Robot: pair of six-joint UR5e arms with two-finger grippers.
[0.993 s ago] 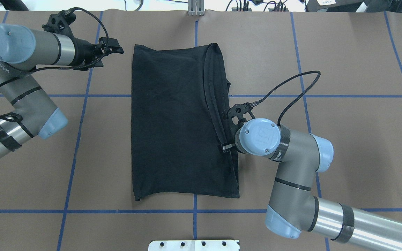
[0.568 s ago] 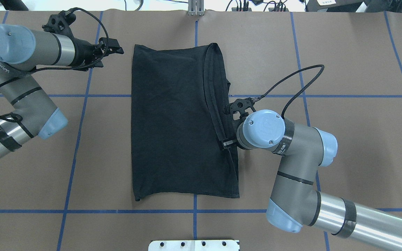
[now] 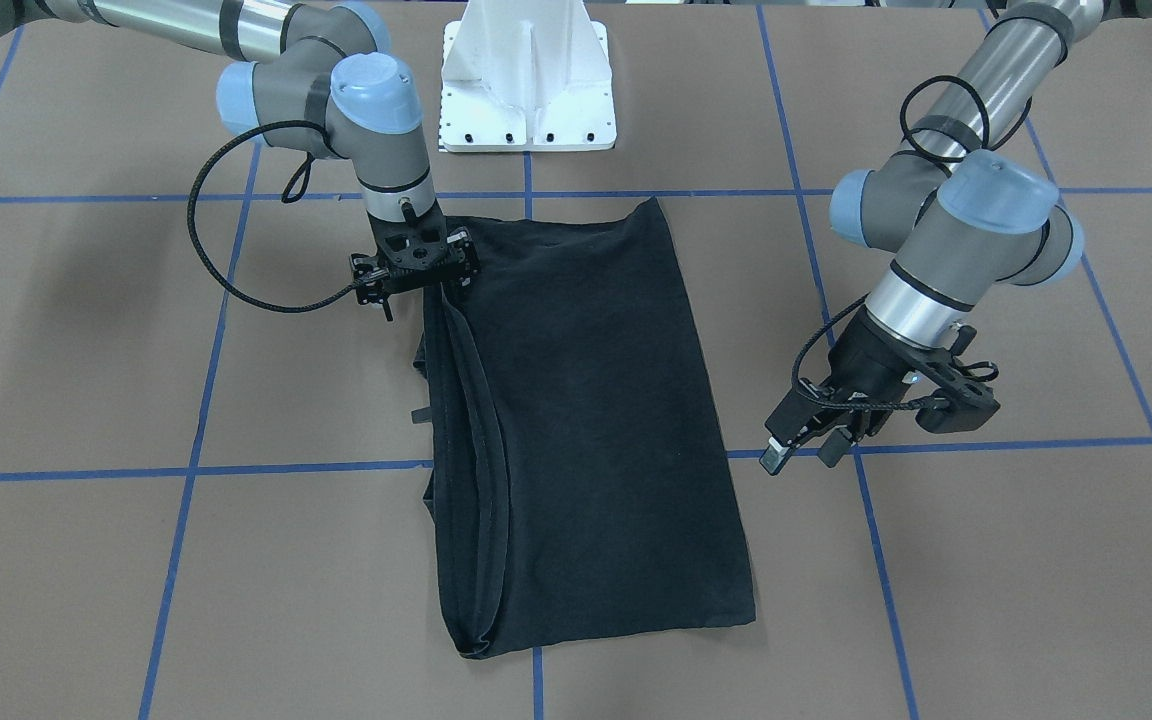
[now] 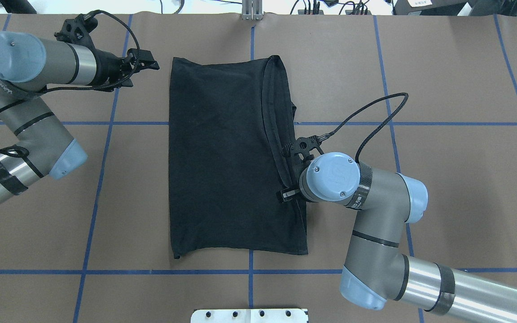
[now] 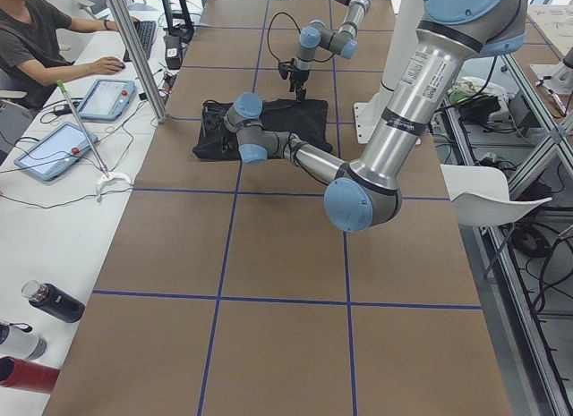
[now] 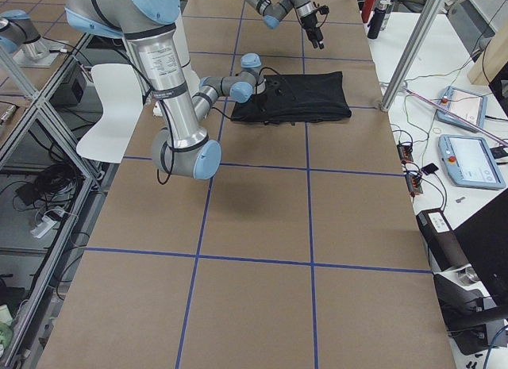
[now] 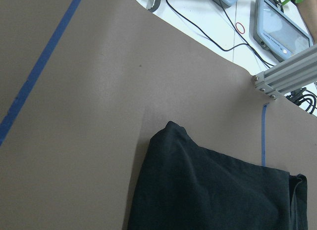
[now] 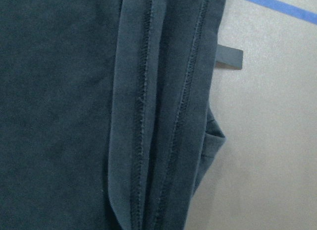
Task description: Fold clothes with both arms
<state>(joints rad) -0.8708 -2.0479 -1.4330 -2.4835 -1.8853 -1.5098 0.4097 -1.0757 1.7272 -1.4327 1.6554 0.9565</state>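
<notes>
The left arm [image 4: 29, 103] reaches in over the far left of the table [image 4: 442, 67], which has a brown cover and a blue tape grid. The left gripper [image 4: 147, 62] sits near the far left corner of the T-shirt [image 4: 222, 157], apart from the cloth. In the front view its fingers are spread with nothing between them: released, empty.

Centre: the T-shirt lies flat on the table, folded lengthwise into a long rectangle, plain black side up. Its left edge is straight. Along the right edge several stitched hems [image 8: 148, 116] lie stacked side by side, and a small grey tab [image 8: 229, 57] sticks out past them onto the cover.

Right of centre: the right gripper [image 3: 426, 275] points straight down at that hemmed edge, nearer its near end. The wrist joint hides the fingertips from above, but in the front view one shows against the brown cover. This claw is spread, not clamped on the fabric. The right arm [image 4: 375, 233] comes in from the near right, elbow bent.

Near edge, centre: white pedestal base [image 3: 526, 80]
</notes>
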